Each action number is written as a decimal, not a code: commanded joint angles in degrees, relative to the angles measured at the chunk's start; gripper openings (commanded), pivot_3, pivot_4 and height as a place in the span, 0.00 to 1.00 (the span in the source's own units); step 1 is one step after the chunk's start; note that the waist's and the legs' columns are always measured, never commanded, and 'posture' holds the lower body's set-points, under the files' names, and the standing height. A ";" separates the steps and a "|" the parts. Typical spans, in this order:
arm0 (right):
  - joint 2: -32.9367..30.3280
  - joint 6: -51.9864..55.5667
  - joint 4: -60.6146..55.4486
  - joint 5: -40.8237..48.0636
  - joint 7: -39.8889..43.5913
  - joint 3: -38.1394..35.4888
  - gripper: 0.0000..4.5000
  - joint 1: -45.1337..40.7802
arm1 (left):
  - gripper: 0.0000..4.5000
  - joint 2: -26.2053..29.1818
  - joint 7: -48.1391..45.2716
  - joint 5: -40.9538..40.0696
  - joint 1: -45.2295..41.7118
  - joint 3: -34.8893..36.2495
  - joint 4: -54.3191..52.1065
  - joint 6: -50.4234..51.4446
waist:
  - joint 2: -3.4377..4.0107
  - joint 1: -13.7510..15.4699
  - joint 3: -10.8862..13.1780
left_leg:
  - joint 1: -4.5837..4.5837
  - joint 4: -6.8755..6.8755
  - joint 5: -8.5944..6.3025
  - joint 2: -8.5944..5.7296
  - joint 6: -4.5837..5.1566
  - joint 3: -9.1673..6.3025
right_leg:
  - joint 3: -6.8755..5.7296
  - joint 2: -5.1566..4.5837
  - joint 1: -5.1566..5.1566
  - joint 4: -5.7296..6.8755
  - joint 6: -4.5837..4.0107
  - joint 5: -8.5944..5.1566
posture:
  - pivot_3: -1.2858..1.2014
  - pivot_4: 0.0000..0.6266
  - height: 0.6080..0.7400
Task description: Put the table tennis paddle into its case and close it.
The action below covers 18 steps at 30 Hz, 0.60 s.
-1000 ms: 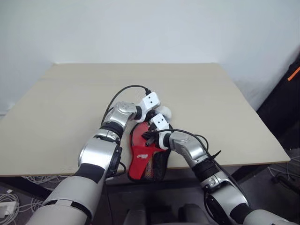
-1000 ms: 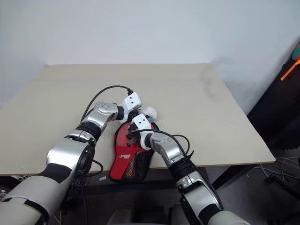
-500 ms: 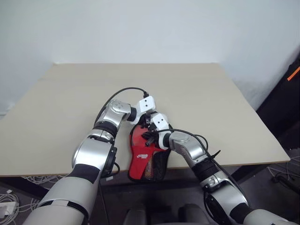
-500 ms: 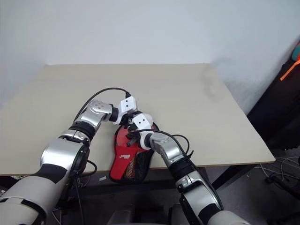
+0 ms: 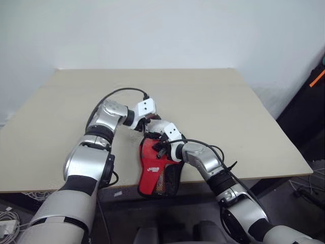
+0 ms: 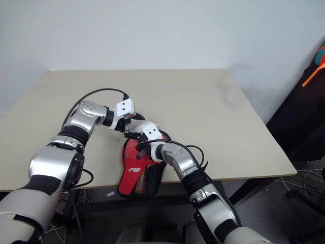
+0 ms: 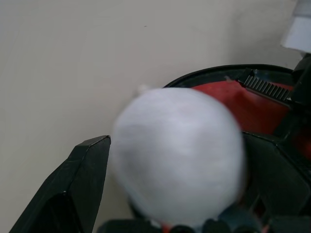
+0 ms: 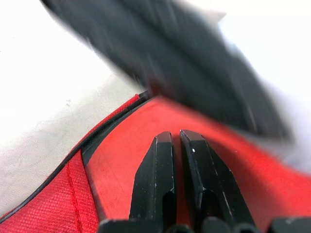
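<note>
Pinning the case (image 5: 158, 168) at the table (image 5: 228, 112) near edge with my shut, empty right gripper (image 8: 176, 141), I am keeping my left gripper (image 5: 148, 123) wide open, holding nothing, clear of its round end.

We see a beige tabletop (image 5: 228, 101) set against a plain white wall (image 5: 162, 30). A dark object with an orange strip (image 5: 317, 79) stands off its right side, and cables (image 5: 304, 195) lie on the floor below that edge.
</note>
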 commanded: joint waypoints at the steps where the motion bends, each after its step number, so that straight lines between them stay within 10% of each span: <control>1: -0.57 1.33 0.40 -1.17 0.60 0.95 0.07 0.84 | 1.00 2.27 -3.36 -1.47 -3.47 0.93 -2.58 0.04 | 0.00 0.00 0.00 | 0.00 0.00 0.00 0.00 0.00 0.00 | 0.00 0.00 0.00 0.00 0.03 -0.02 | 0.52 0.00 1.00; 10: -5.50 7.87 -11.85 0.50 2.61 1.17 0.07 4.46 | 0.87 8.46 -14.50 -10.99 0.36 7.09 -9.85 3.40 | 0.00 0.09 0.00 | -0.03 0.04 -0.01 0.01 0.00 0.00 | 0.01 0.00 0.01 0.00 0.15 -0.09 | 0.52 0.00 1.00; 18: -15.12 21.67 -33.49 7.19 5.41 -4.30 0.15 6.47 | 0.24 10.21 -14.09 -19.17 17.46 10.14 -29.05 13.76 | -0.01 0.06 0.02 | -0.09 0.11 -0.03 0.03 0.05 0.05 | 0.05 -0.05 -0.08 0.11 -0.01 -0.01 | 0.52 0.00 1.00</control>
